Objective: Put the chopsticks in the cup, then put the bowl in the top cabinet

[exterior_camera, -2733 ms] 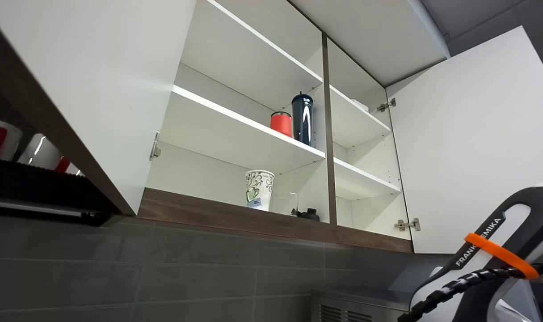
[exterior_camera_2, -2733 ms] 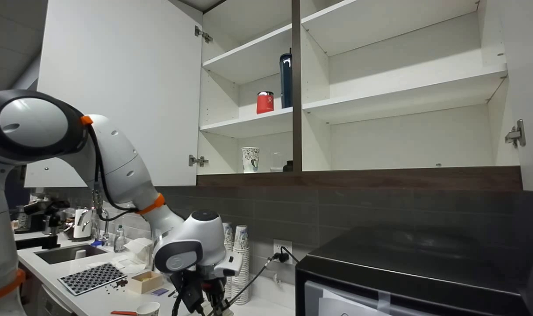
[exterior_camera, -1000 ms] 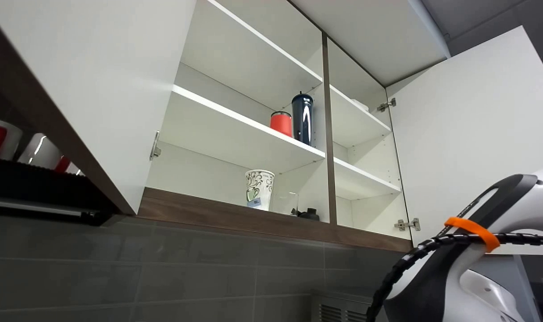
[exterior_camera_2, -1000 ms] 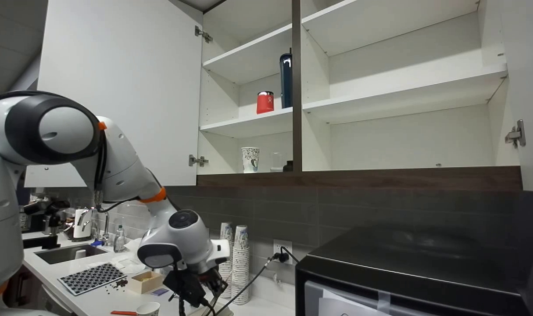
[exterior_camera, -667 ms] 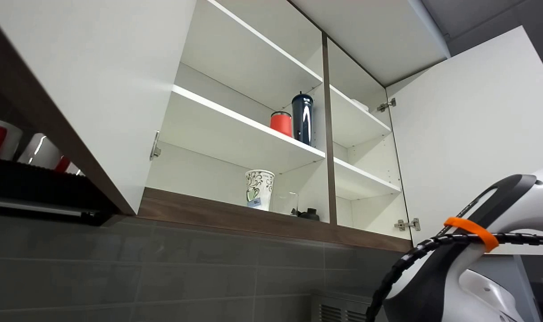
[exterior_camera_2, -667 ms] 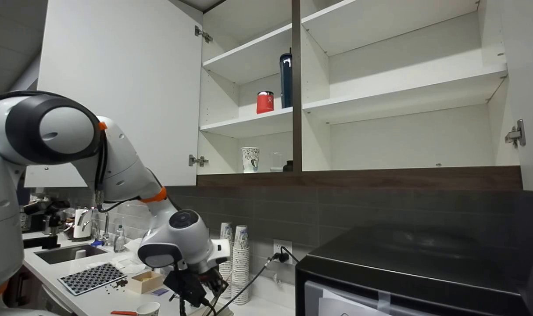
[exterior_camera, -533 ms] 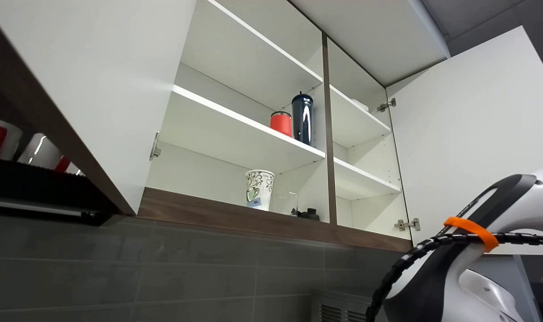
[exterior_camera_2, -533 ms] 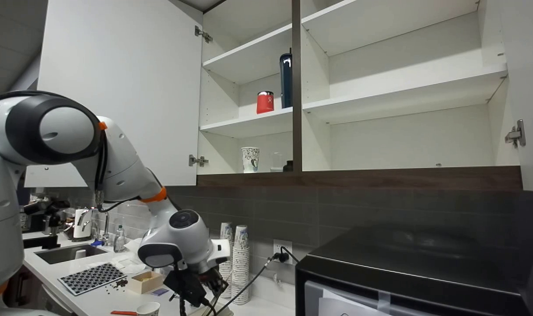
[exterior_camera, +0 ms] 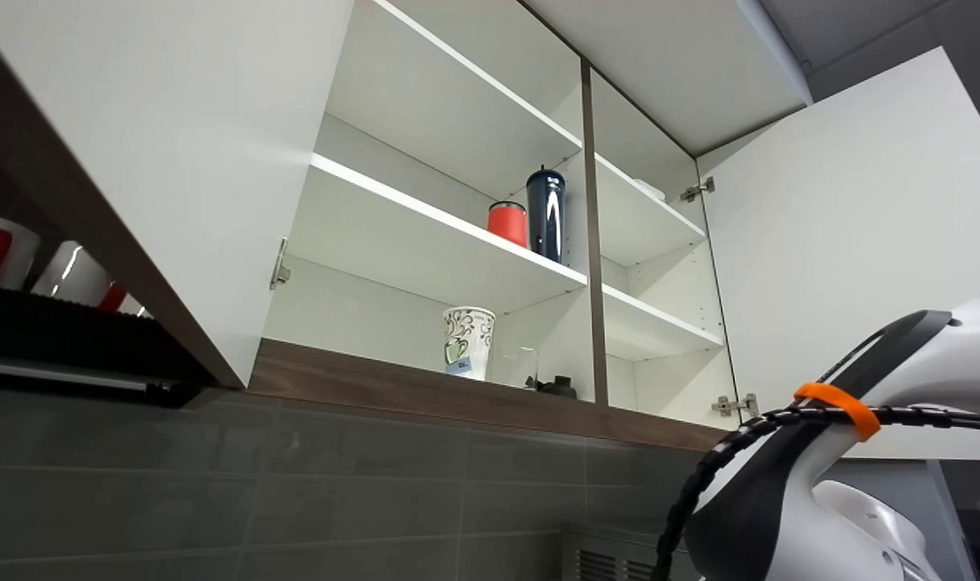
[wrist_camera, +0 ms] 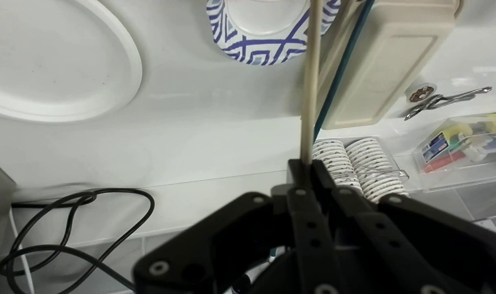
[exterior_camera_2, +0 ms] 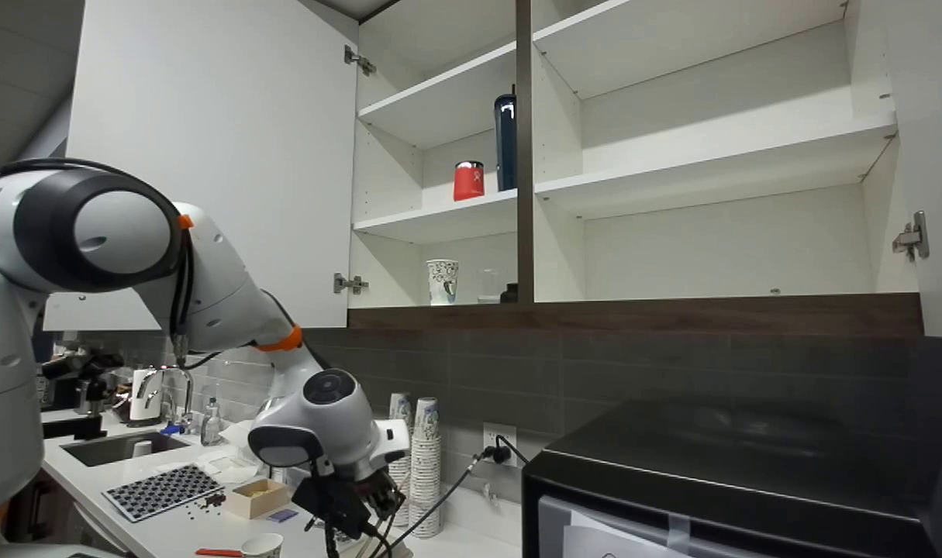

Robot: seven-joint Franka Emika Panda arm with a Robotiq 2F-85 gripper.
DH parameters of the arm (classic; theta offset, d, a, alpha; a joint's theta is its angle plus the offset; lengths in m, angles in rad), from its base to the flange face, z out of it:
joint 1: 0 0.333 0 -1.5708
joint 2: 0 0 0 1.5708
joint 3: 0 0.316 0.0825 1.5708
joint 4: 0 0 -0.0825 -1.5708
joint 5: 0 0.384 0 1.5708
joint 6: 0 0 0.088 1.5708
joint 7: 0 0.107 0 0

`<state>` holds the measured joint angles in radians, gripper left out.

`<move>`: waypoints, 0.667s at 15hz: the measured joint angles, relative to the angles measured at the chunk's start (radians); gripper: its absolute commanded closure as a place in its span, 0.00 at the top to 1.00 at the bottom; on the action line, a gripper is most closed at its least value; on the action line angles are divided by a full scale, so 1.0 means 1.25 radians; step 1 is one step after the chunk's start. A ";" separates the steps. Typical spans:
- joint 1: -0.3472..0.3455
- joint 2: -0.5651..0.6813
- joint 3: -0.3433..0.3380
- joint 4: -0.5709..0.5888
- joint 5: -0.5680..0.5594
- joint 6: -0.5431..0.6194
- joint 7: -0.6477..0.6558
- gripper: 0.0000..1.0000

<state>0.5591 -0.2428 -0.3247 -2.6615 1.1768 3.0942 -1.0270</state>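
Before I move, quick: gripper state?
Gripper: closed, holding a pale chopstick; whether the teal stick beside it is pinched too can't be told.

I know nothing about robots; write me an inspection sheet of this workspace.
Surface: white counter; scattered dark bits.
Job's things: pale chopstick, gripped; round blue-patterned dish, likely the bowl; white cup, perhaps the target; top cabinet, open.
Clutter: white plate, cream container; teal stick, unclear whether held too.
Tool: shut on the pale chopstick.
Cables: black cable, looped; plug in a wall socket.
Surroundings: stacked cups, sink; red tumbler and dark bottle inside the cabinet.
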 measured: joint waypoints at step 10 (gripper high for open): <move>0.066 0.017 -0.112 0.034 0.266 -0.118 -0.322 0.02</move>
<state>0.6421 -0.2214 -0.4647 -2.6185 1.5092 2.9467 -1.4291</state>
